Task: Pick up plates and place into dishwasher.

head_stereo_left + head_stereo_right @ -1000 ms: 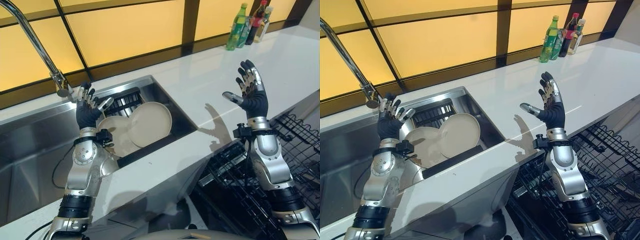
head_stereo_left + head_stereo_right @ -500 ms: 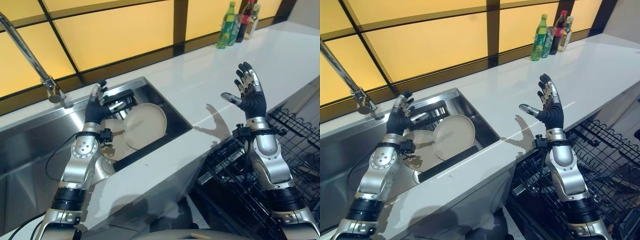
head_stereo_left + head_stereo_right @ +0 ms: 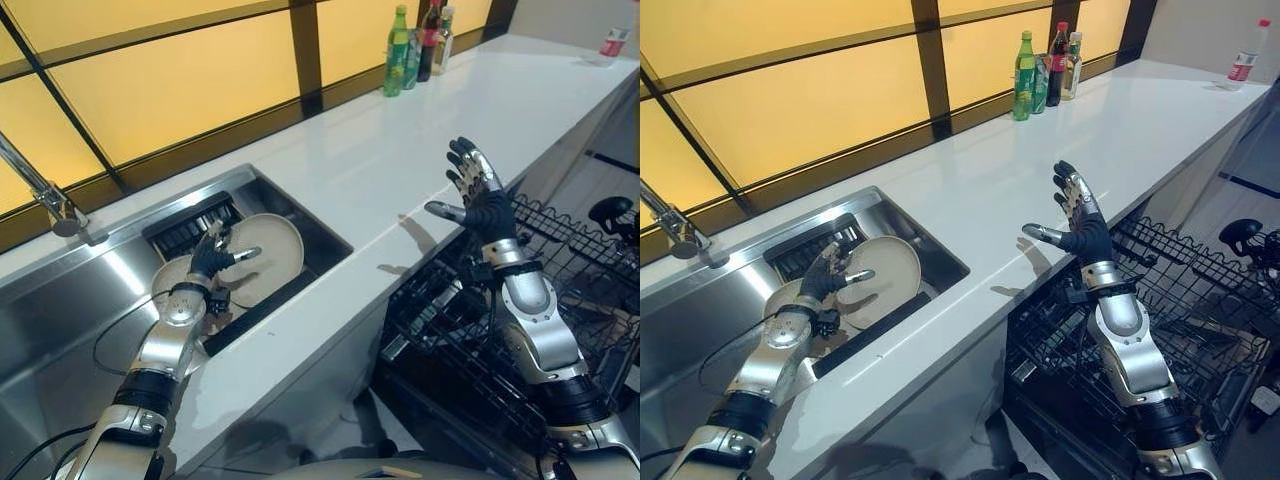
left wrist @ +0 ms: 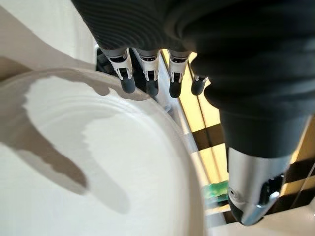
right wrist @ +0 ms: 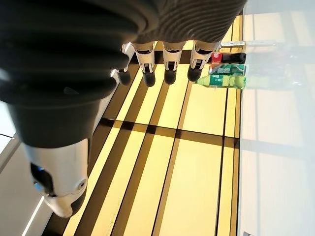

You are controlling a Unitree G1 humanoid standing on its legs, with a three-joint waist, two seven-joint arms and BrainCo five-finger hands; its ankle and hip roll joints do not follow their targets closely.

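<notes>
White bench (image 3: 420,150), steel sink (image 3: 70,300) holding 2 plates (image 3: 265,255). Left hand (image 3: 212,258) spread open at the plate rim, gripping nothing; right hand (image 3: 478,195) open, raised above dishwasher rack (image 3: 560,260). Likely slip off the smooth rim.

The left hand (image 3: 210,258) reached toward 1 o'clock, fingers straight and spread. The right hand (image 3: 483,200) stood raised toward 12 o'clock, fingers straight.

Plates (image 3: 268,255) in sink (image 3: 60,300): two. Bottles (image 3: 397,38) at counter's far end: three, plus one apart (image 3: 611,44). Dishwasher rack (image 3: 600,300): one.
</notes>
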